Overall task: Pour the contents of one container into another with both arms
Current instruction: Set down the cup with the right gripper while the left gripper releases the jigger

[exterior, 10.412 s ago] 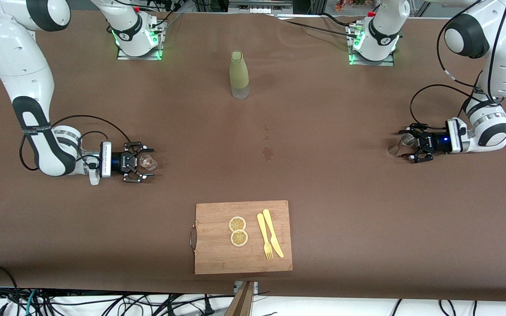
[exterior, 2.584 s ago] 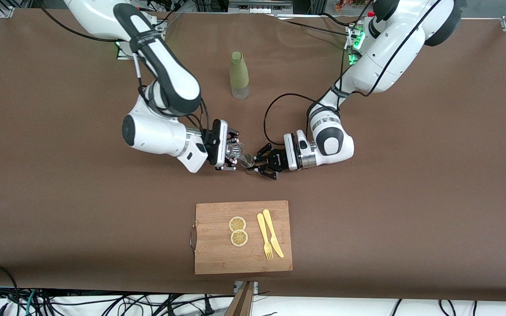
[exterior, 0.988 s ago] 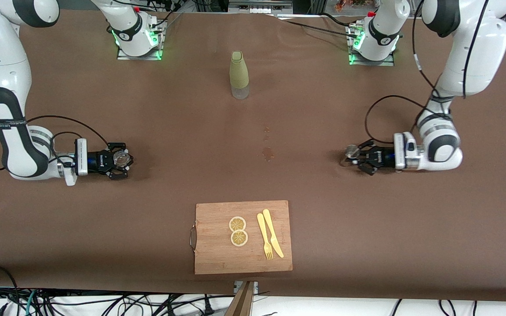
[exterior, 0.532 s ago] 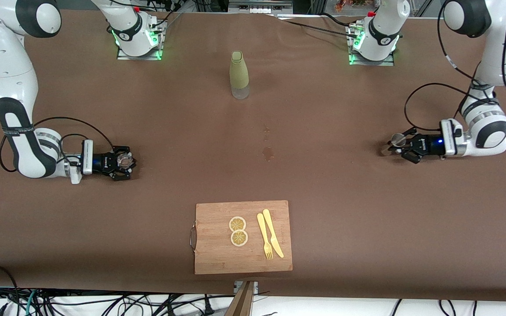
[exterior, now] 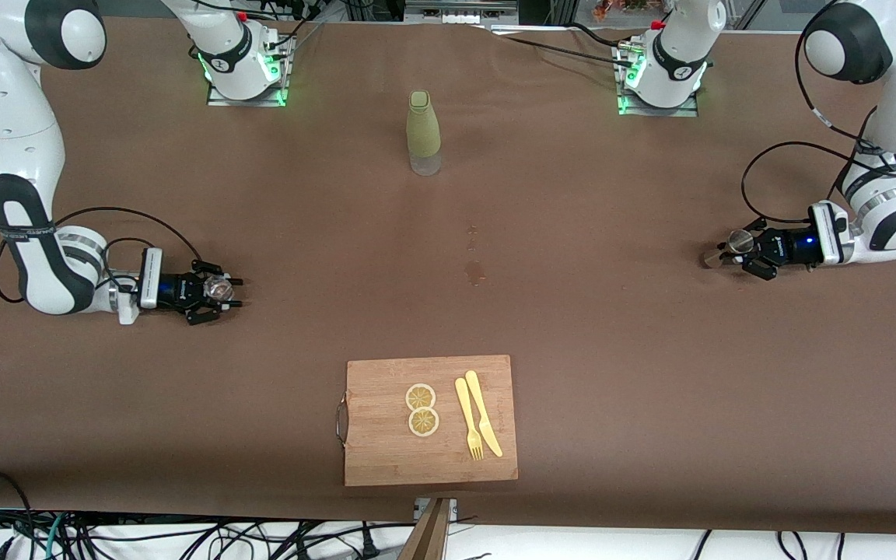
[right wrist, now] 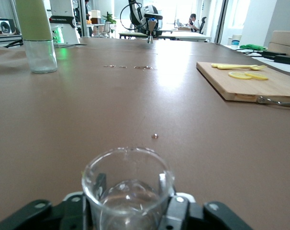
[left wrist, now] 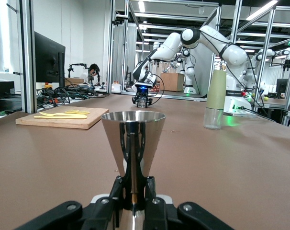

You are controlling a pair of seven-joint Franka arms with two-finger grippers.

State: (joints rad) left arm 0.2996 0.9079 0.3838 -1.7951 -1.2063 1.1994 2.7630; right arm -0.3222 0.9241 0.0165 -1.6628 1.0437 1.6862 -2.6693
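A shiny metal jigger [exterior: 739, 240] stands upright toward the left arm's end of the table. My left gripper [exterior: 747, 251] is shut on its narrow waist, and in the left wrist view the cone [left wrist: 133, 139] rises just above the closed fingers [left wrist: 117, 188]. Toward the right arm's end, a small clear glass [exterior: 219, 288] sits upright in my right gripper [exterior: 224, 291]. In the right wrist view the fingers [right wrist: 165, 184] are opening around the glass [right wrist: 127, 189]. Whether either vessel touches the tablecloth is hidden.
A bottle in an olive sleeve [exterior: 423, 132] stands mid-table near the bases. Wet spots [exterior: 474, 271] mark the brown cloth at the centre. Nearer the front camera lies a wooden cutting board [exterior: 374, 435] with two lemon slices [exterior: 421, 409] and a yellow fork and knife [exterior: 477, 424].
My left gripper has carried the jigger outward toward its own end of the table. The right gripper with the glass has shifted only slightly.
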